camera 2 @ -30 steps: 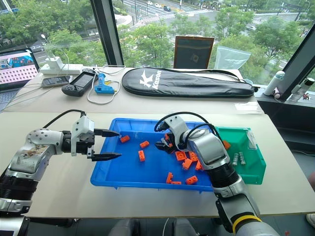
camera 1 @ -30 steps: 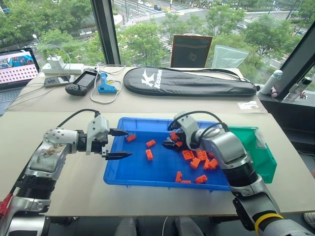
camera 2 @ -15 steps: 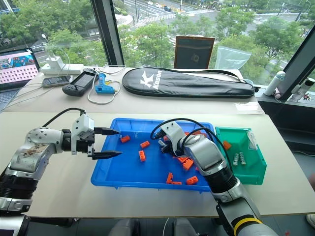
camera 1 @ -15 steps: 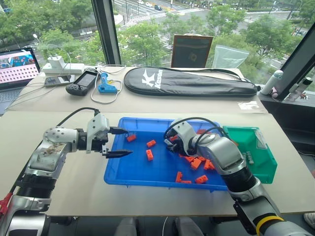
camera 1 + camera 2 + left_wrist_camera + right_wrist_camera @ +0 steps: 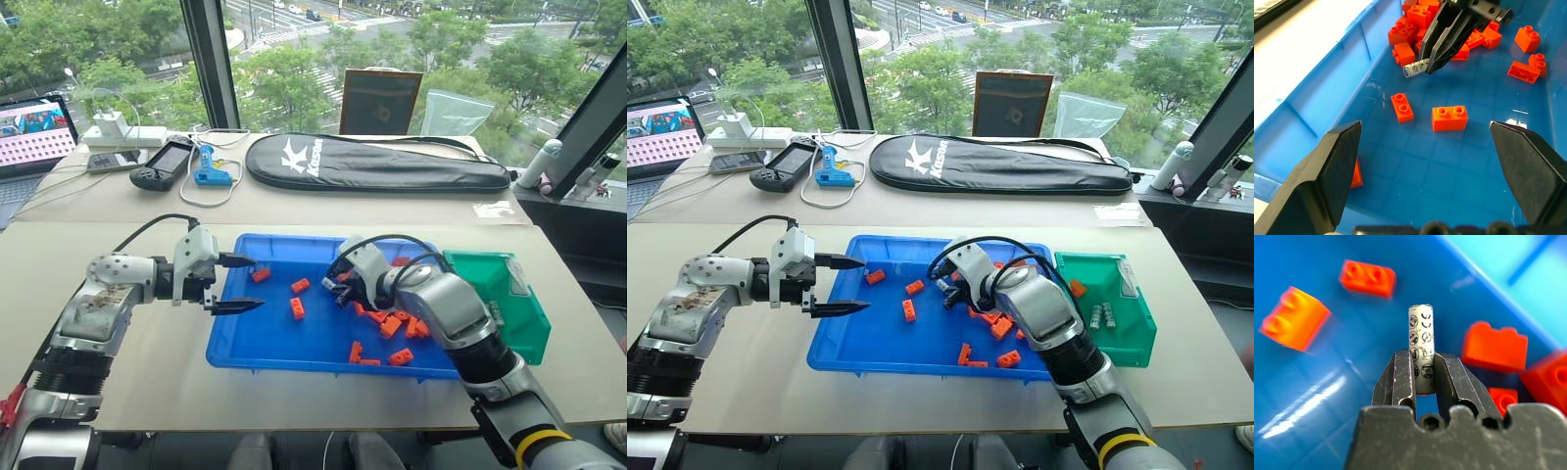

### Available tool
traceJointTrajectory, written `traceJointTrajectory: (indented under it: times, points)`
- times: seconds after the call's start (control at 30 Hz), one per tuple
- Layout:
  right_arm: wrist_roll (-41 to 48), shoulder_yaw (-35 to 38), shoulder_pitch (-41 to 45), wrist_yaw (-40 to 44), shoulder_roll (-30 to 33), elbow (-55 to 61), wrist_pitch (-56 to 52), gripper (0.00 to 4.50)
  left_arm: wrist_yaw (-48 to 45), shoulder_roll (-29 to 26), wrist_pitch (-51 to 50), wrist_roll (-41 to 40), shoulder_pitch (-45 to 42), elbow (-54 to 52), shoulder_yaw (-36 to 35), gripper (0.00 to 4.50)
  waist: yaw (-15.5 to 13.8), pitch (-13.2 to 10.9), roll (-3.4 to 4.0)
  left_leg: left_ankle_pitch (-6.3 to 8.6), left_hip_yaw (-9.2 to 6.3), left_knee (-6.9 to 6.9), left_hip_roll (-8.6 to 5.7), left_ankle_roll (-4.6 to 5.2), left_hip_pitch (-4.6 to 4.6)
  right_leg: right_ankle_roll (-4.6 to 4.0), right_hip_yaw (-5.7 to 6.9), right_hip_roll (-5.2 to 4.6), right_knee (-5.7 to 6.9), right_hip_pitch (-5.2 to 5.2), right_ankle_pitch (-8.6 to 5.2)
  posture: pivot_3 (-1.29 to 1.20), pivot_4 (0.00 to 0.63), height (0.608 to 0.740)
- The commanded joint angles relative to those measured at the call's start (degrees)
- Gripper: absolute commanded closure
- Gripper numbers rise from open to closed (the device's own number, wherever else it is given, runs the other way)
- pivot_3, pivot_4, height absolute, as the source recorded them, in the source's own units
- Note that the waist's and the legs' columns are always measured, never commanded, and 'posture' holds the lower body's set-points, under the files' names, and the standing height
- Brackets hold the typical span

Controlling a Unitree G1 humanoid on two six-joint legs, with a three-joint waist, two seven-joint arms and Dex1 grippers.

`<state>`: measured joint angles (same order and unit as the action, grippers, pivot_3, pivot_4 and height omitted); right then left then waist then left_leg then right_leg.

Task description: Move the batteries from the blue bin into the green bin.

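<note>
While right gripper (image 5: 1421,377) pinches one battery (image 5: 1421,342), left gripper (image 5: 1425,147) gapes empty — two batteries (image 5: 1102,315) binned.

Head pair overlooks blue bin (image 5: 245,345); wrists close.

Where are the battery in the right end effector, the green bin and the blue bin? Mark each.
battery (image 5: 1421,335), right wrist view, on its printed side.
green bin (image 5: 1140,337), right eye view, on its outer rim.
blue bin (image 5: 835,313), right eye view, on its left wall.
</note>
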<state>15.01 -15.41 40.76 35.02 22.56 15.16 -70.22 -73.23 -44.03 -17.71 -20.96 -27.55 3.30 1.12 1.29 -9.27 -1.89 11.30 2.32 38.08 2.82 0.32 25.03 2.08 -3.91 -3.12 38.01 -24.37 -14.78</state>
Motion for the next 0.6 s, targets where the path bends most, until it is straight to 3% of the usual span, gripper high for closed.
traceJointTrajectory:
  times: [0.03,0.2,0.33,0.53,0.6]
  points:
    - [7.8,14.8,2.4,5.8,7.6,8.2,-4.1,4.24,0.0,0.5,-1.6,-3.8,-2.9,-1.3,-2.9,0.0,-0.4,0.0,-0.02,0.0,-0.01,0.0,-0.01,0.0,0.02,0.0,0.01,-0.01,-0.01,0.0,0.0,0.0,0.15,0.733]
    - [9.7,25.2,-3.9,11.4,25.2,9.0,-0.4,4.24,1.2,2.4,-6.6,-8.3,-6.1,-3.1,-3.8,0.0,-1.5,0.0,-0.03,0.01,-0.08,-0.01,-0.09,0.01,0.11,0.03,0.18,-0.14,-0.34,0.13,-0.01,0.0,0.15,0.733]
    - [7.7,33.5,-14.7,16.4,41.4,4.0,0.9,4.24,1.3,5.1,-8.1,-9.5,-11.7,-2.3,-2.6,0.0,-1.3,-0.1,0.03,0.03,-0.07,-0.02,-0.11,0.05,0.17,0.03,0.13,-0.12,-0.33,0.07,-0.01,0.0,0.15,0.733]
    - [9.1,36.6,-25.1,16.6,44.8,4.9,1.0,4.24,0.3,5.2,-7.2,-7.8,-13.7,-1.3,-1.1,0.0,0.4,-0.1,0.05,0.03,-0.06,-0.03,-0.06,0.05,0.01,0.04,0.02,-0.02,-0.32,0.17,-0.01,0.0,0.15,0.733]
    - [8.9,37.2,-28.2,16.0,44.1,5.2,1.8,3.24,0.8,5.4,-5.2,-6.2,-13.7,-0.7,-0.5,0.0,0.6,-0.1,0.05,0.03,-0.08,-0.03,-0.07,0.05,-0.03,0.05,0.01,-0.02,-0.2,0.16,-0.01,0.0,0.15,0.733]
